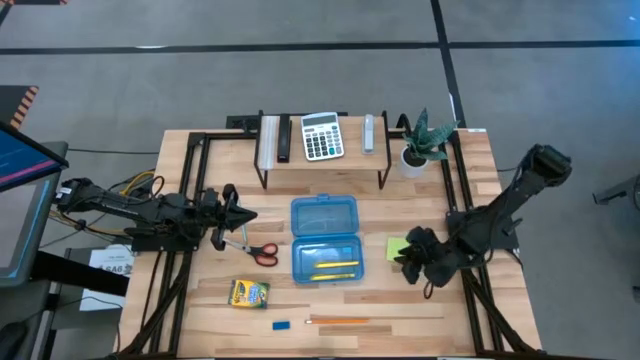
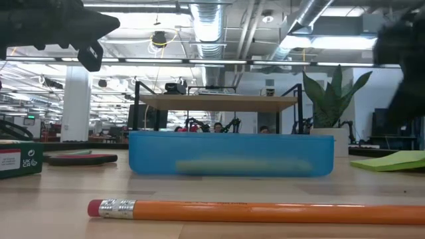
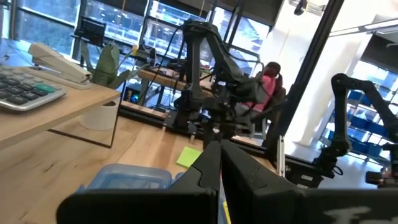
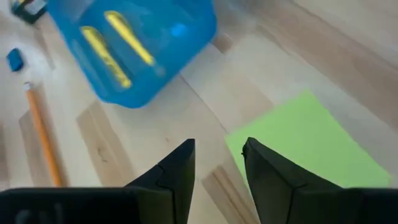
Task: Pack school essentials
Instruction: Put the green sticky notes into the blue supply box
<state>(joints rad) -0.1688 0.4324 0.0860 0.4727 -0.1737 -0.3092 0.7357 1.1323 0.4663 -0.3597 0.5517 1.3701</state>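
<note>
I am looking at a grey floor [image 1: 300, 25] crossed by dark lines; beyond the wooden surface [image 1: 400, 310], ceiling ducts [image 2: 212, 20] and strip lights [image 2: 166, 61] are showing overhead.

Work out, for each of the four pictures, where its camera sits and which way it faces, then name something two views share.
High view: above the table, looking straight down; shows both arms, the left end effector and the right end effector.
Low view: at table-top height, looking level across the orange pencil toward the room.
Left wrist view: on the left arm, looking past its shut fingers across the table.
Right wrist view: on the right arm, looking down past its open fingers.
Shared: the blue case and green sticky notes appear in all four.
</note>
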